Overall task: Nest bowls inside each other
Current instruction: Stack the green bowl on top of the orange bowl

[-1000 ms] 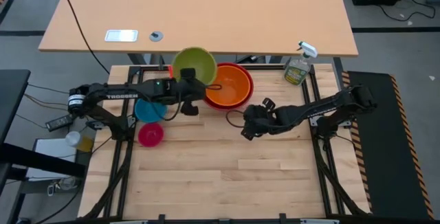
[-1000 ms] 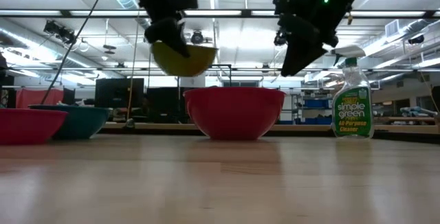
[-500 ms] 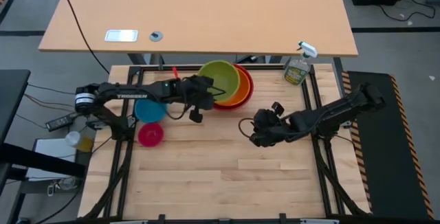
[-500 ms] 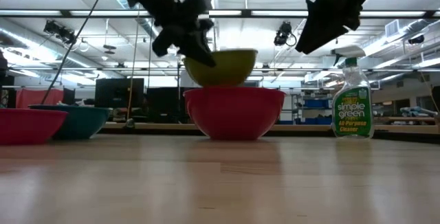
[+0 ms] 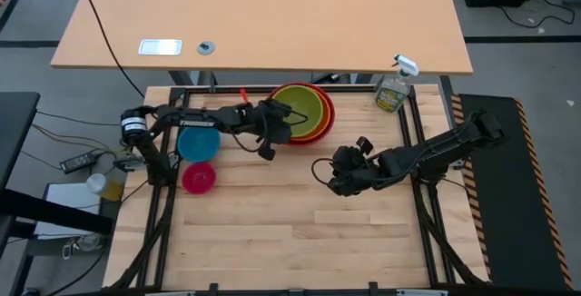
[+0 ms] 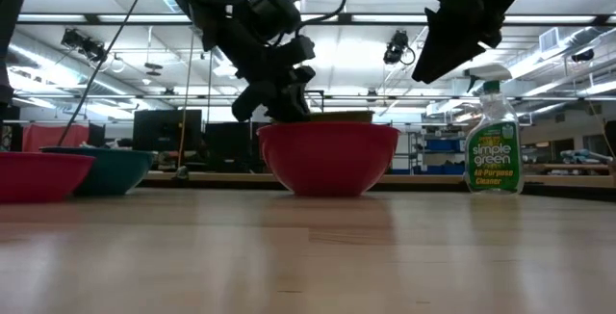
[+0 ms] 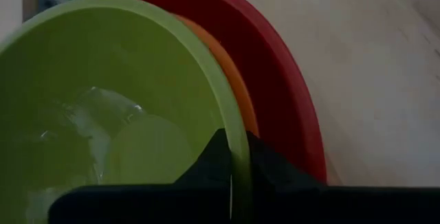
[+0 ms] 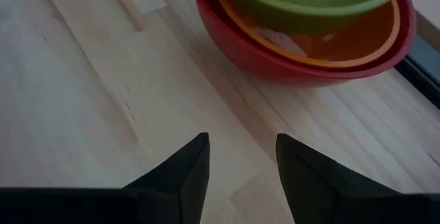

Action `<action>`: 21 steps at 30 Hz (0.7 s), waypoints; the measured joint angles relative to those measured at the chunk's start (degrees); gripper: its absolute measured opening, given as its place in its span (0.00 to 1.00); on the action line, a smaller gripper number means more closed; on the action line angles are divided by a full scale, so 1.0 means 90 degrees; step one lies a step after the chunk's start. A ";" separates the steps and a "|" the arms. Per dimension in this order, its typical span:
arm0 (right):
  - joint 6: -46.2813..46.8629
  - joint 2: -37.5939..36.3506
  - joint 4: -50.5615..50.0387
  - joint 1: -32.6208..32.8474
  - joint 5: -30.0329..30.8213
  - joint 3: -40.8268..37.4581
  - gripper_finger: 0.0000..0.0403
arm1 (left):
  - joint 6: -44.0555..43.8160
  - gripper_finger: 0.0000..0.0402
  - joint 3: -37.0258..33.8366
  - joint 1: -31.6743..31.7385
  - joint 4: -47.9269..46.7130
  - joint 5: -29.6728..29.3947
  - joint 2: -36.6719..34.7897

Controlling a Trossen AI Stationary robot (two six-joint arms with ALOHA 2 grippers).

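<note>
A green bowl (image 5: 300, 105) sits low inside an orange bowl (image 8: 361, 35), which is nested in a red bowl (image 5: 328, 119) at the table's far middle. In the low view only the green bowl's rim (image 6: 339, 117) shows above the red bowl (image 6: 327, 158). My left gripper (image 5: 280, 129) is at the stack's left side, shut on the green bowl. My right gripper (image 5: 330, 176) hangs open above bare table, near and right of the stack. A teal bowl (image 5: 198, 142) and a pink bowl (image 5: 199, 178) stand on the table at the left. My left gripper pinches the green bowl's rim (image 7: 238, 145) on the side toward the table's left. One finger (image 7: 206, 165) is inside the bowl and one (image 7: 275, 172) outside. The fingers slant down from the left. The bowl sits mouth up in the orange bowl, slightly tilted.
A spray bottle (image 5: 392, 91) stands at the far right corner. A cable loops in the air beside my right gripper. Bare wood lies across the near half of the table.
My left gripper has carried the green bowl toward the table's right and down, tipping and rolling as it went. The bowl, held high and left of the stack before, now sits inside the orange bowl. My right gripper has drawn a little away from the stack.
</note>
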 joint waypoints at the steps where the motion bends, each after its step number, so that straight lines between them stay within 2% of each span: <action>1: 0.0002 0.0000 0.0004 -0.0002 0.0006 0.0000 0.43 | -0.0113 0.06 0.0002 -0.0004 0.0035 0.0005 0.0032; 5: 0.0010 0.0002 0.0016 0.0000 0.0037 0.0000 0.43 | -0.0278 0.13 0.0002 -0.0065 0.0082 0.0006 0.0082; 10: 0.0015 0.0002 0.0020 0.0000 0.0039 0.0000 0.43 | -0.0285 0.29 0.0004 -0.0213 0.0220 -0.0024 0.0073; 15: 0.0059 0.0002 0.0027 0.0000 0.0039 0.0000 0.43 | -0.0433 0.43 0.0004 -0.0395 0.0330 -0.0531 0.0030; 17: 0.0061 0.0002 0.0029 0.0000 0.0039 0.0000 0.43 | -0.0456 0.46 0.0002 -0.0473 0.0323 -0.0757 -0.0086; 21: 0.0061 0.0002 0.0033 0.0000 0.0039 0.0000 0.43 | -0.0780 0.50 0.0004 -0.0504 0.0237 -0.0688 -0.0514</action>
